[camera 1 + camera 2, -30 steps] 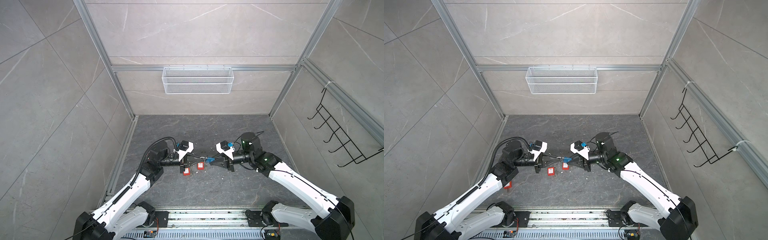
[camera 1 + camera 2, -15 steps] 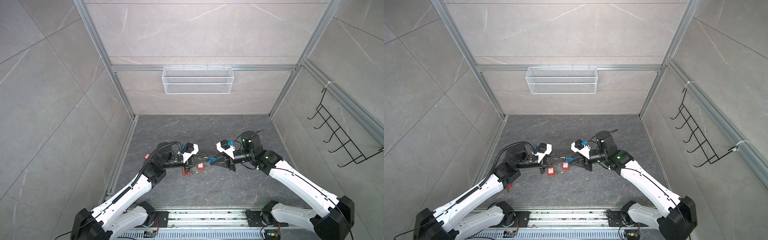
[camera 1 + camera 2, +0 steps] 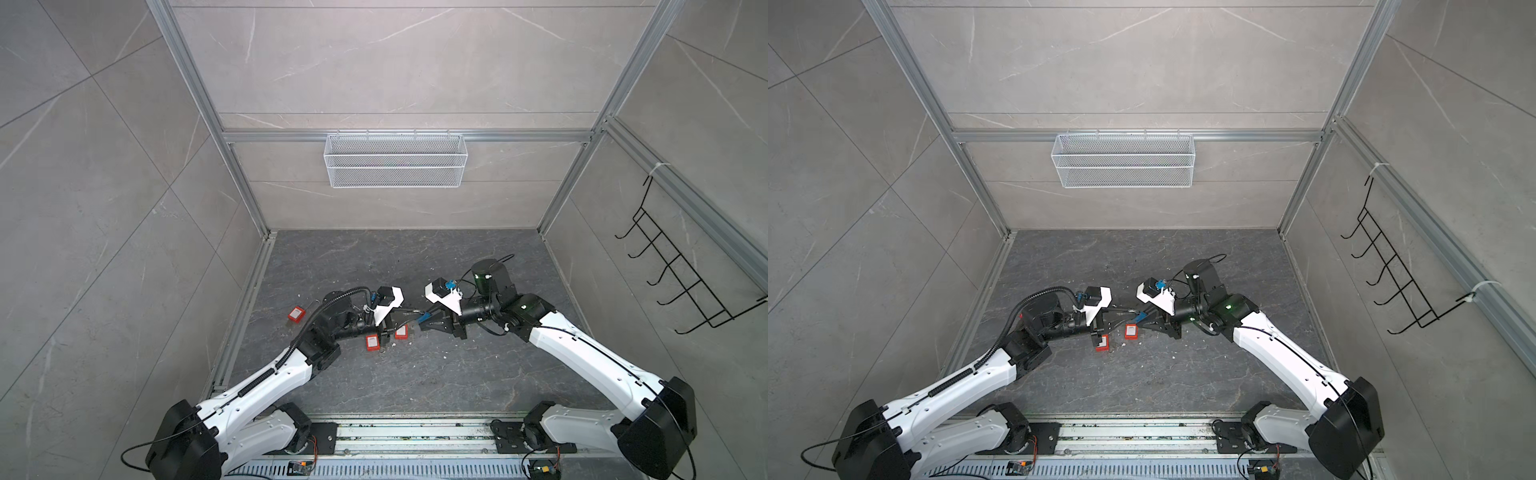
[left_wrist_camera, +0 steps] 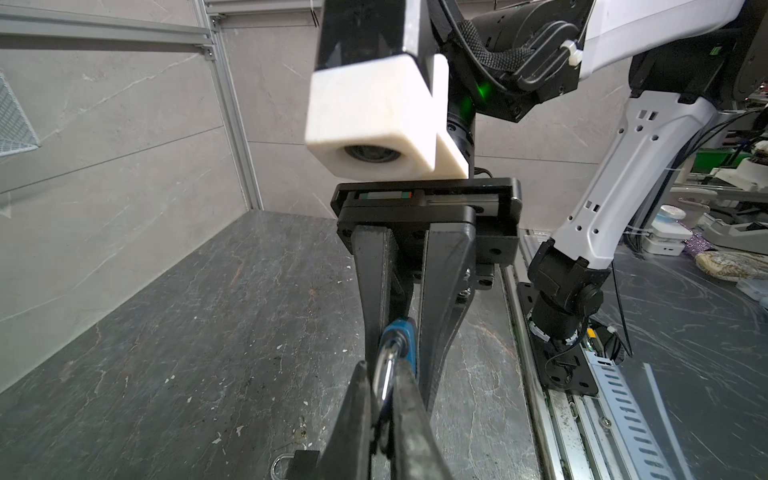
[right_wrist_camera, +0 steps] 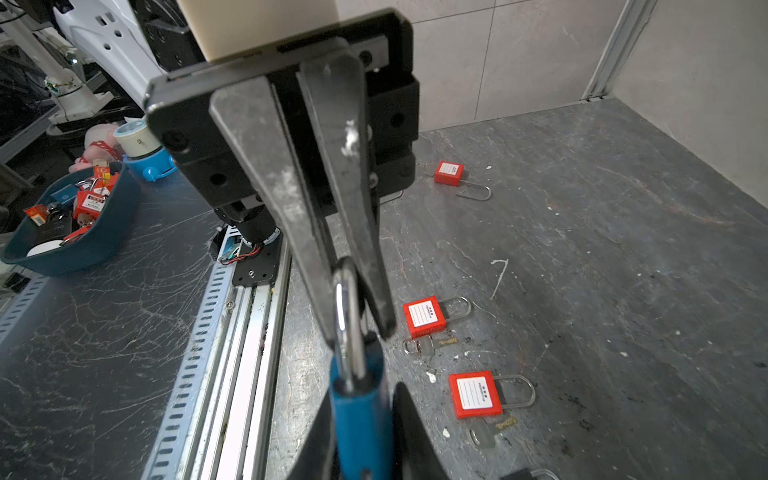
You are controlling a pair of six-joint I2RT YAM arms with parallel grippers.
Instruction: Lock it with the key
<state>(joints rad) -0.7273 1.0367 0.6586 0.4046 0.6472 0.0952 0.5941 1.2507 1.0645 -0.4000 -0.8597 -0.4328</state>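
Observation:
A blue padlock (image 3: 424, 318) (image 3: 1139, 318) hangs above the floor between both grippers. My right gripper (image 5: 360, 403) (image 3: 424, 323) is shut on its blue body (image 5: 361, 419). My left gripper (image 4: 383, 368) (image 3: 414, 313) is shut on its silver shackle (image 4: 384, 374) (image 5: 348, 303), facing the right one tip to tip. A small key (image 5: 419, 345) with a ring lies on the floor beside a red padlock (image 5: 424, 316). Another key (image 5: 484, 434) lies beside a second red padlock (image 5: 473, 394). Neither gripper holds a key.
A third red padlock (image 3: 296, 313) (image 5: 449, 172) lies farther left on the floor. A black padlock (image 4: 297, 461) sits just below the grippers. A white mesh basket (image 3: 395, 160) hangs on the back wall and black hooks (image 3: 681, 278) on the right wall.
My left gripper has slid to the right, closer to the right gripper, uncovering the red padlock at the far left. The right gripper has hardly moved.

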